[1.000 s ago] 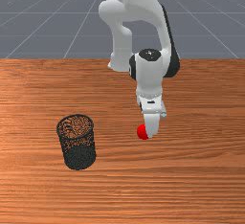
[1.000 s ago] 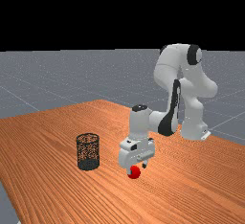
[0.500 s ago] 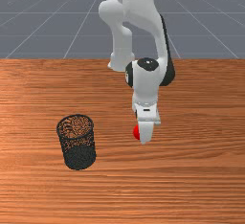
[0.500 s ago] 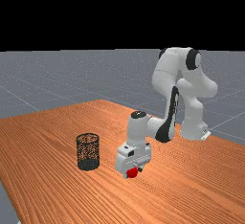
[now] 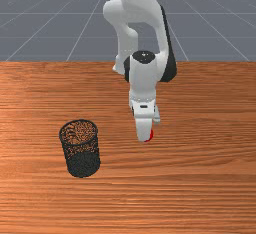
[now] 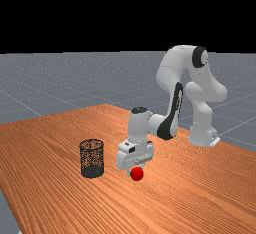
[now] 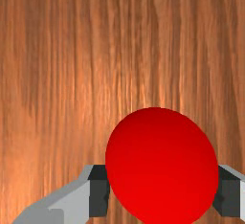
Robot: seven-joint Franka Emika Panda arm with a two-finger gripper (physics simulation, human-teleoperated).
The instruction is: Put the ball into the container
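Risen since earlier frame, tool (image 7: 162, 192) clasps red ball (image 6: 137, 173) between both fingers, apparently just off counter (image 5: 200, 188); mesh bin (image 5: 83, 165) stands well apart, toward front view's left.

The table (image 5: 200, 193) is orange-brown wood; a black mesh container (image 5: 83, 164) stands upright there.

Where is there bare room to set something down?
Bare table right of the gripper in the front view; a narrower patch between it and the black mesh bin. Crowded: the gripper, shut on the red ball, and behind it, under the arm.
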